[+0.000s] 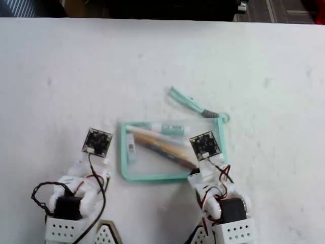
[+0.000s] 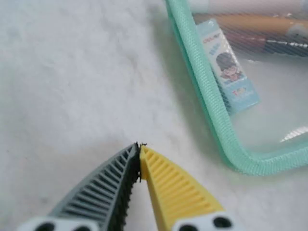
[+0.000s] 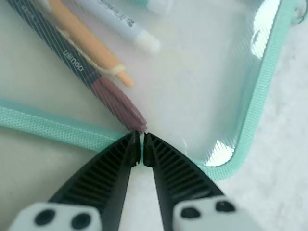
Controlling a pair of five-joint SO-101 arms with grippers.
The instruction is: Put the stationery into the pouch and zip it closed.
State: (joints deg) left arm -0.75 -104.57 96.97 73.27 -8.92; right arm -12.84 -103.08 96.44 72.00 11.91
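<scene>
While the left pincer (image 2: 140,149) hangs over bare tabletop (image 1: 76,71) with its grey and yellow fingers pressed together at the tips and nothing between them, the right pincer (image 3: 143,142) sits at the near rim of the pouch (image 1: 122,152), its two black fingers drawn together with only a hairline slit and gripping nothing. Its tips lie right at the green rim, just beside the brown end of a dark pencil (image 3: 115,101); I cannot tell whether they touch either one.

The pouch, clear with a green border, lies flat in the middle of the high view, between the two arms and nearer the right one. Inside it, an eraser (image 2: 228,67) lies along the left edge, close to the left pincer's side. An orange pen (image 3: 82,38) and a white marker (image 3: 120,21) lie slantwise beside the pencil. A green strap (image 1: 188,103) runs from the pouch's upper right corner toward the upper left.
</scene>
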